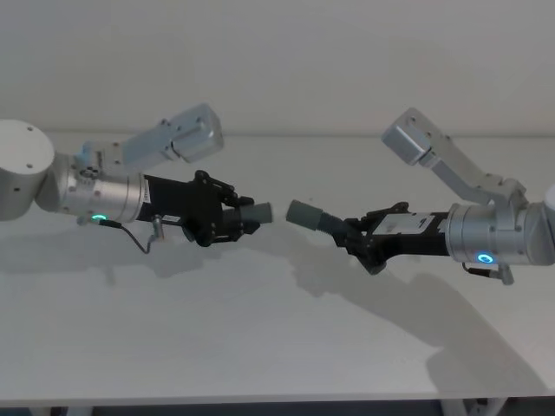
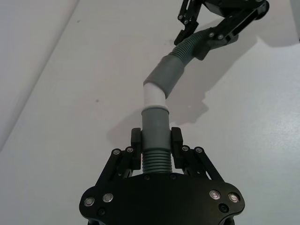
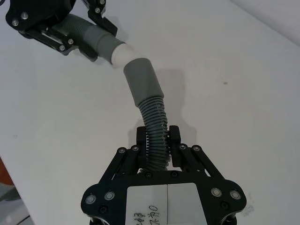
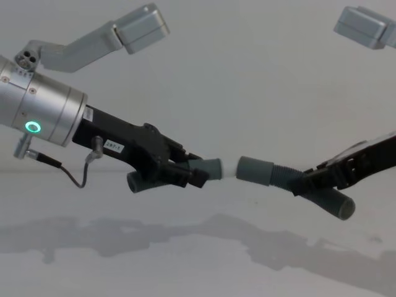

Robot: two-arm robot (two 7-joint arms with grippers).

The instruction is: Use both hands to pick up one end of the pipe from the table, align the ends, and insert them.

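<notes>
Both pieces hang above the tabletop (image 1: pixel 260 347), so this looks like the aligning step. The left end effector (image 2: pixel 156 147) is clamped on the slim hose (image 2: pixel 155 136), whose white tip (image 2: pixel 153 96) sits just ahead of it at the socket's (image 3: pixel 140 80) mouth. The right end effector (image 3: pixel 158 143) grips the thick hose (image 3: pixel 154 129) by its ribs. The next move likely calls for straightening the angle, then pushing in. Two hoses, two end effectors.

Pale wall (image 1: pixel 286 61) behind, plain & unmarked, meeting the work surface's far edge; small orange-red obj. (image 3: pixel 4 176) at edge of right wrist view, too cropped to ID; dark strip (image 1: pixel 260 410) under near edge in head view.
</notes>
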